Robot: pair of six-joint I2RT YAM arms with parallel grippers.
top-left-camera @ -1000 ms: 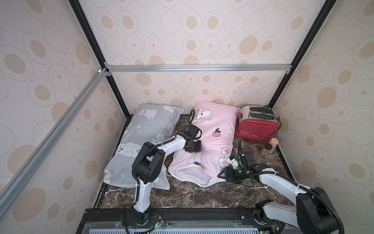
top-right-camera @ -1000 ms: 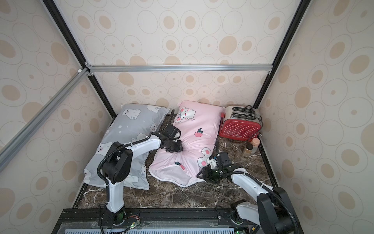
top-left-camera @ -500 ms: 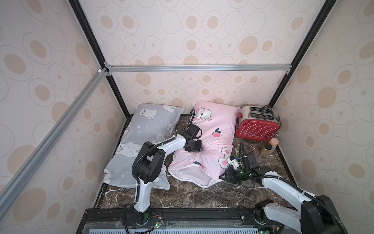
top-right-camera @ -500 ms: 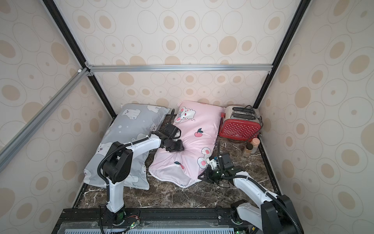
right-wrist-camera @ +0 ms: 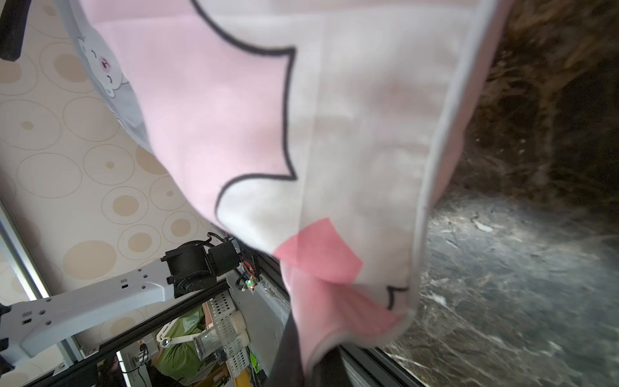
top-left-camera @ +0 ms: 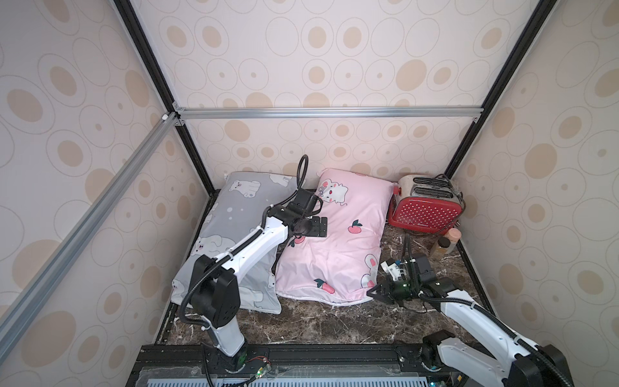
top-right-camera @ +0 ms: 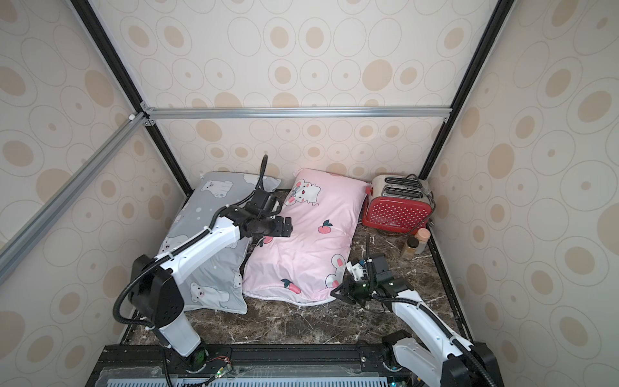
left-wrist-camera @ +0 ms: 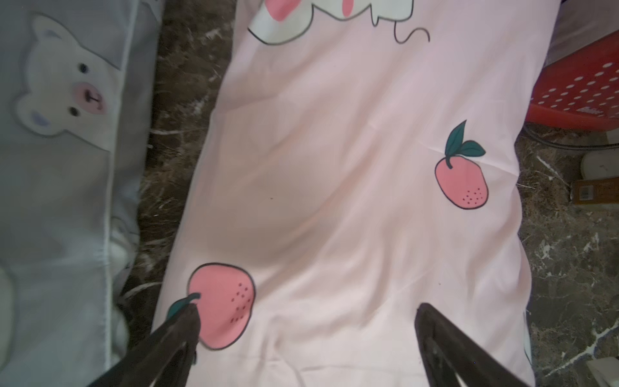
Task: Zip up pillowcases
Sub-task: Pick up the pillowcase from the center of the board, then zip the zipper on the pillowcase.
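Pink pillowcase: lies flat on the dark marble table, its far end at the back wall; the print shows peaches and a white animal.
Grey pillowcase: lies just beside the pink one, on the left arm's side, with a narrow strip of table between them.
Left gripper: released, jaws spread wide, above the left half of the pink pillowcase, one fingertip beside a printed peach.
Right gripper: clenched on the near right corner of the pink pillowcase; the right wrist view shows the fabric pinched between the dark fingers.
White edge: runs along the near end of the pink pillowcase; whether the zipper is closed cannot be told.
Toaster: red, dotted, in the far right corner.
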